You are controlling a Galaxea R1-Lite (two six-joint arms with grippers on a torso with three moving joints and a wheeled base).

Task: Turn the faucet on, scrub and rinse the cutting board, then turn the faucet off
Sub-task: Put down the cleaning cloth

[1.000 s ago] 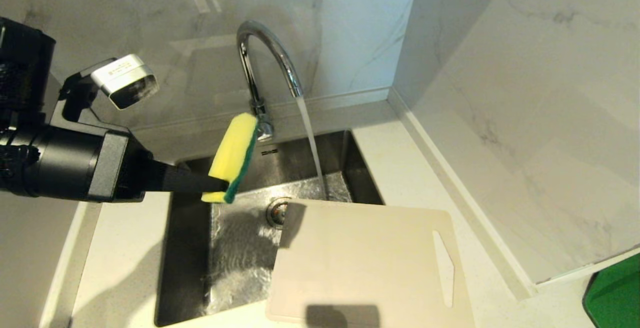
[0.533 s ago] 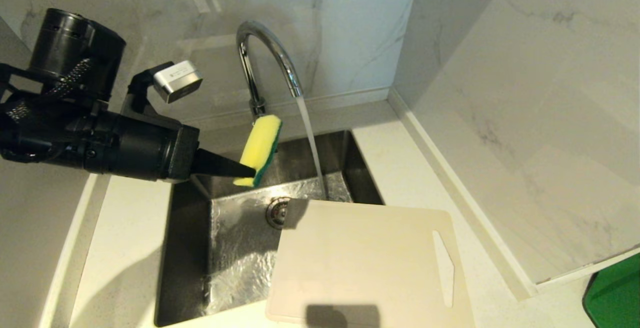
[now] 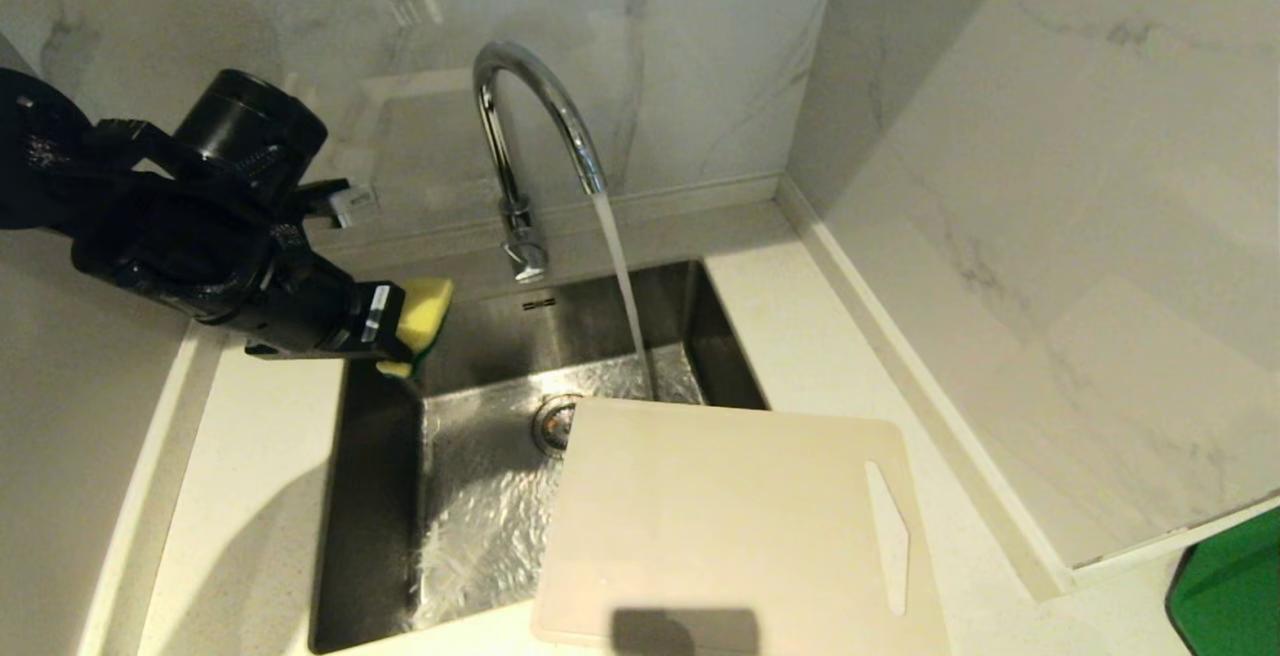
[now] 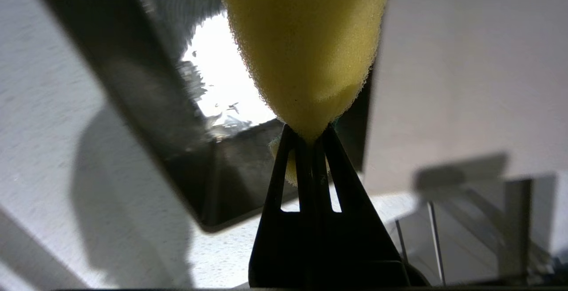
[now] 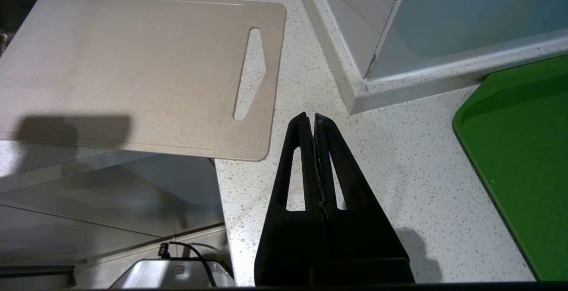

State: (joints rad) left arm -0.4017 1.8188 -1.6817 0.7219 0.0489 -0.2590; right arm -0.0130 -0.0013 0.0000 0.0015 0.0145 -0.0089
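Note:
The chrome faucet (image 3: 520,116) is running, and its stream (image 3: 622,286) falls into the sink just behind the cutting board (image 3: 730,526). The cream board lies flat over the sink's front right part and the counter, slot handle to the right. My left gripper (image 3: 405,334) hangs over the sink's back left corner, shut on a yellow-and-green sponge (image 3: 425,311). In the left wrist view the pinched sponge (image 4: 306,38) bulges out past the fingertips (image 4: 328,135). My right gripper (image 5: 310,120) is shut and empty above the counter, near the board's (image 5: 133,69) handle end.
The steel sink (image 3: 375,496) is wet, with a drain (image 3: 552,424) at its middle. Marble walls close the back and right sides. A green tray (image 3: 1230,586) sits at the far right counter edge.
My left arm has swung and the wrist has turned downward. The sponge moved left and lower, from beside the faucet's base to the sink's back left corner. Water keeps running.

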